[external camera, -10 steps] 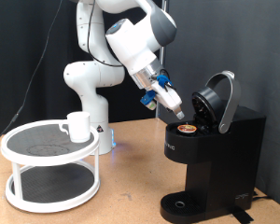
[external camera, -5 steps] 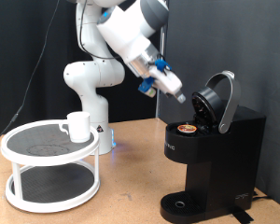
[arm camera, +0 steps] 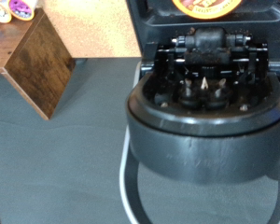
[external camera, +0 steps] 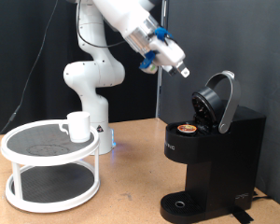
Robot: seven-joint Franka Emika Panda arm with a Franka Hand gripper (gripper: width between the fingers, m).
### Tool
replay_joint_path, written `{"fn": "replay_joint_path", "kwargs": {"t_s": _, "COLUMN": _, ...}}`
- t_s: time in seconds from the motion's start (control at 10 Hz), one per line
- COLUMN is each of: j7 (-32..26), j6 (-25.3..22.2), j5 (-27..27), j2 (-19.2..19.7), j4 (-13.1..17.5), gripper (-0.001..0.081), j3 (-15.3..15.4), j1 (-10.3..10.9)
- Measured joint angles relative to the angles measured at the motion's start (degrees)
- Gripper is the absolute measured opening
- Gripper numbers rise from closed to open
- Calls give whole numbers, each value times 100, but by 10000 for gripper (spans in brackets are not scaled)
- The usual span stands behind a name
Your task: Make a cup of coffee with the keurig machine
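The black keurig machine (external camera: pixel 215 154) stands at the exterior view's right with its domed lid (external camera: pixel 217 101) hinged open. A brown-topped pod (external camera: pixel 186 129) sits in its holder. My gripper (external camera: pixel 184 70) hangs in the air above and to the left of the open lid, holding nothing that I can see. The white cup (external camera: pixel 78 126) stands on the top shelf of a white round stand at the exterior view's left. The wrist view looks into the open lid's underside (arm camera: pixel 205 93) with the pod's edge (arm camera: pixel 210 6) beyond it. My fingers do not show there.
The white two-tier stand (external camera: pixel 51 163) stands on the wooden table at the left. The robot's base (external camera: pixel 89 84) stands behind it. In the wrist view a wooden box (arm camera: pixel 37 61) and spare pods (arm camera: pixel 11 10) lie beside the machine.
My gripper has risen up and away from the pod holder, moving a little to the exterior view's right. The pod stays in the holder and the lid stays open.
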Motion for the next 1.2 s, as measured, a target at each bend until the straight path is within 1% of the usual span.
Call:
{"fn": "replay_joint_path", "kwargs": {"t_s": 0.2, "j7": 33, "j6": -241, "j5": -81, "j2": 27, "j4": 137, "gripper": 734, "j3": -60, "j1": -63}}
{"fn": "replay_joint_path", "kwargs": {"t_s": 0.3, "j7": 24, "j6": -230, "j5": -78, "j2": 28, "j4": 128, "gripper": 734, "j3": -58, "j1": -63}}
{"fn": "replay_joint_path", "kwargs": {"t_s": 0.4, "j7": 32, "j6": -351, "j5": -52, "j2": 30, "j4": 140, "gripper": 734, "j3": -61, "j1": -62}}
{"fn": "replay_joint_path", "kwargs": {"t_s": 0.6, "j7": 425, "j6": -562, "j5": 65, "j2": 66, "j4": 302, "gripper": 734, "j3": -17, "j1": -38}}
{"fn": "replay_joint_path", "kwargs": {"t_s": 0.7, "j7": 673, "j6": -565, "j5": 73, "j2": 116, "j4": 438, "gripper": 734, "j3": 74, "j1": -5}}
{"fn": "replay_joint_path", "kwargs": {"t_s": 0.9, "j7": 989, "j6": -566, "j5": -9, "j2": 262, "j4": 710, "gripper": 734, "j3": 304, "j1": 72}}
{"fn": "replay_joint_path", "kwargs": {"t_s": 1.0, "j7": 1087, "j6": -559, "j5": -100, "j2": 328, "j4": 825, "gripper": 734, "j3": 444, "j1": 113}}
{"fn": "replay_joint_path", "kwargs": {"t_s": 1.2, "j7": 1111, "j6": -530, "j5": -182, "j2": 402, "j4": 961, "gripper": 734, "j3": 716, "j1": 214}}
